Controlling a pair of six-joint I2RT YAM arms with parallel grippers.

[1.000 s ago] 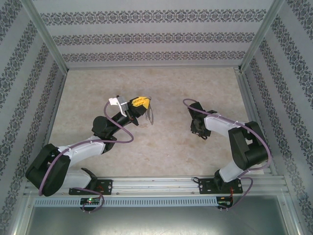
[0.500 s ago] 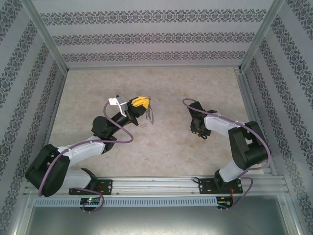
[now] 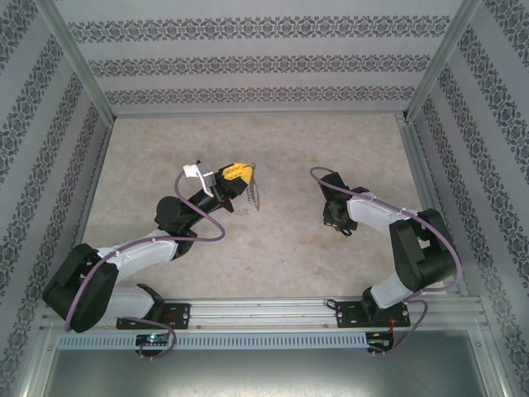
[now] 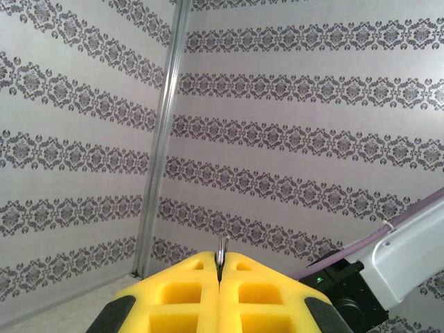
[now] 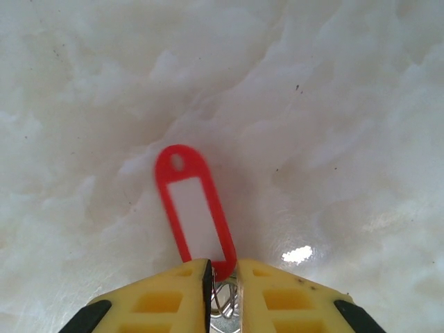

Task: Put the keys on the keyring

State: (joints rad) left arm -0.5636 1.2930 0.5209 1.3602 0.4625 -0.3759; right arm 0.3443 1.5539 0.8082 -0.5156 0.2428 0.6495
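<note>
I am holding the coiled grey keyring (image 3: 254, 194) aloft in my shut left gripper (image 3: 245, 174), my right gripper (image 5: 222, 267) straddling, jaws barely parted, grip uncertain, the tiny silver key (image 5: 223, 298) on the table (image 5: 347, 104), its red plastic tag (image 5: 195, 208) pointing straight ahead

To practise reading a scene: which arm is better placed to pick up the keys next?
Right. The right pincer straddles the keys on the table, jaws nearly closed; the left pincer is shut on the keyring.
</note>
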